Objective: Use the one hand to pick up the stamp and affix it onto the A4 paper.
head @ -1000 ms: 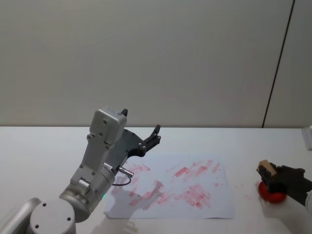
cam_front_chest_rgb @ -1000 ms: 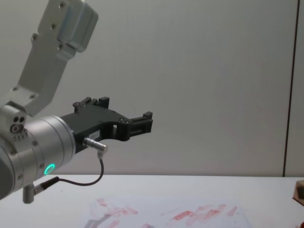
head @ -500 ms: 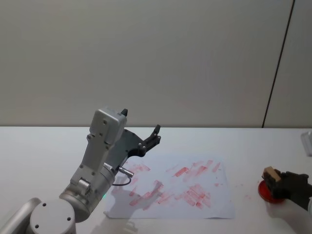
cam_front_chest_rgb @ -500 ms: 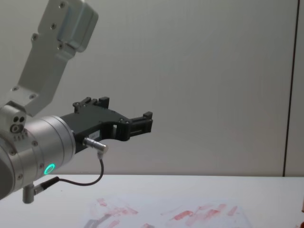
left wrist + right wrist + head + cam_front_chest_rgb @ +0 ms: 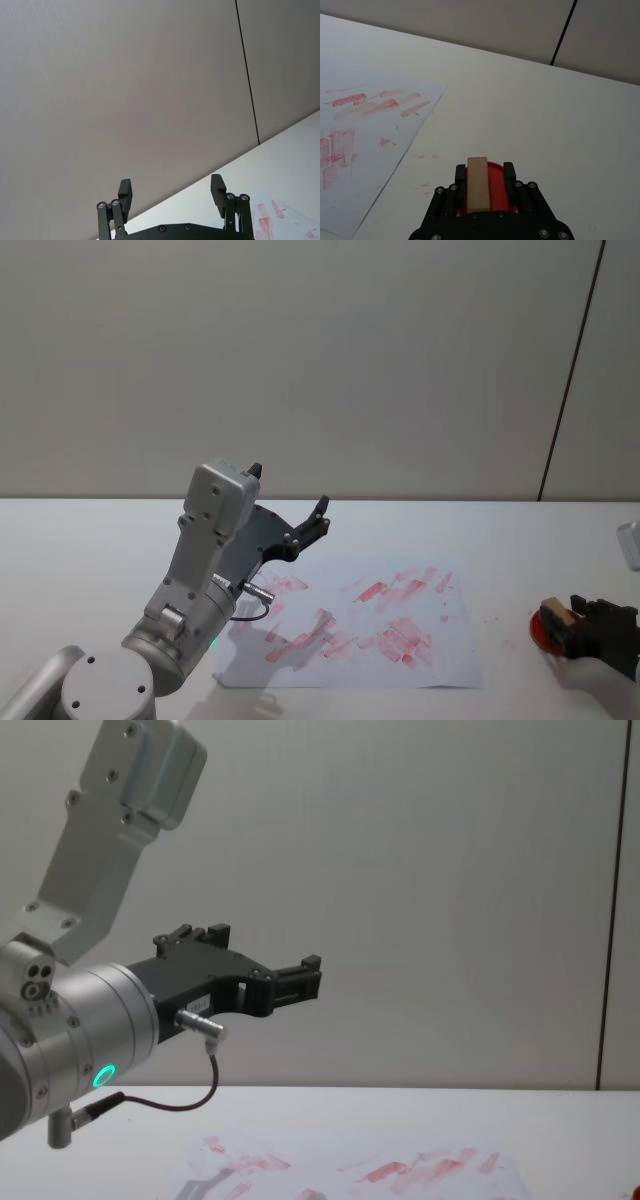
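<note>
The stamp, a small brown wood-like block, is in my right gripper, the slim black one, which is opening around it. Both are low at the table's right side, over a round red ink pad; I cannot tell whether the stamp touches it. In the head view the stamp and right gripper sit right of the A4 paper, a white sheet with red smears. My left gripper hangs open and raised above the paper's left part.
The big silver left arm rises over the table's left front. Part of my right arm shows at the far right edge. Bare white table lies between the paper and the ink pad.
My right gripper has sunk lower and drawn slightly right with the stamp, down onto or just above the red ink pad. The left arm has not moved.
</note>
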